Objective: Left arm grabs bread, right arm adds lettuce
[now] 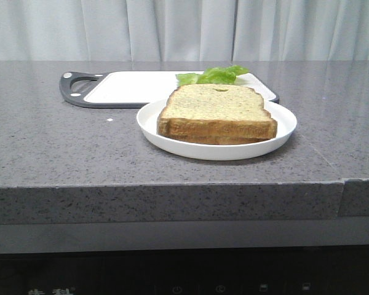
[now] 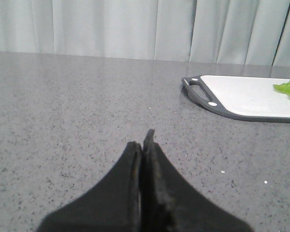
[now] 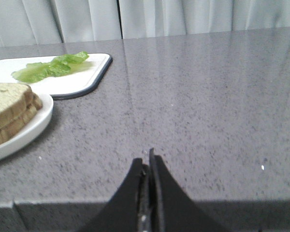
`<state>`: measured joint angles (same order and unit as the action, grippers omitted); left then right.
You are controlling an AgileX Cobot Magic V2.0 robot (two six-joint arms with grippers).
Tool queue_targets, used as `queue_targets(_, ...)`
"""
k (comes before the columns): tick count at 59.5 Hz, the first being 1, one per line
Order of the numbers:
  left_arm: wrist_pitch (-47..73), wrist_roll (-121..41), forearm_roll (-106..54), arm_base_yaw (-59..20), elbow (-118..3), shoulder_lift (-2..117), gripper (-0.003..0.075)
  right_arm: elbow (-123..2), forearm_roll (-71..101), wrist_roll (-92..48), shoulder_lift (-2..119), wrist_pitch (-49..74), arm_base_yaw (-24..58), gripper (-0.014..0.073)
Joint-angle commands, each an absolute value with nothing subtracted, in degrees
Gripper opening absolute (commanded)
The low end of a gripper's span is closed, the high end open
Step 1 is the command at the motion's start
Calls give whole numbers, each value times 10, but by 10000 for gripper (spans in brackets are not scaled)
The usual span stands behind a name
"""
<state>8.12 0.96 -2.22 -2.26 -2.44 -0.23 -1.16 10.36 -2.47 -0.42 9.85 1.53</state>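
Note:
Two slices of speckled tan bread (image 1: 216, 114) lie stacked on a white plate (image 1: 150, 126) near the counter's front; they also show in the right wrist view (image 3: 9, 108). The green lettuce (image 1: 214, 75) lies on a white cutting board (image 1: 132, 87) behind the plate, and shows in the right wrist view (image 3: 50, 66) and at the edge of the left wrist view (image 2: 289, 90). My left gripper (image 2: 144, 140) is shut and empty over bare counter, left of the board. My right gripper (image 3: 147, 158) is shut and empty near the counter's front edge, right of the plate. Neither gripper shows in the front view.
The cutting board (image 2: 241, 95) has a dark rim and a handle at its left end. The grey speckled counter (image 1: 49, 141) has a front edge close to the plate. Pale curtains hang behind.

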Motion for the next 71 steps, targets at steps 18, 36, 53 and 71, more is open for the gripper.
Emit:
queue_targets(18,187,12,-17,-21,-305,257,-21,-291,95,-28,182,155,12,-61)
queue_targets(36,183,12,-17,-21,-338,302,235,-323,95,-28,243,165,12,141)
queue_targets(53,184,10,-96,-24,-341,309,582,-323,96,-28,243,166,12,448)
queue_targets(71,338,-52,-250,-130,-468,513,582,-323,96,-28,243,179,13,448)
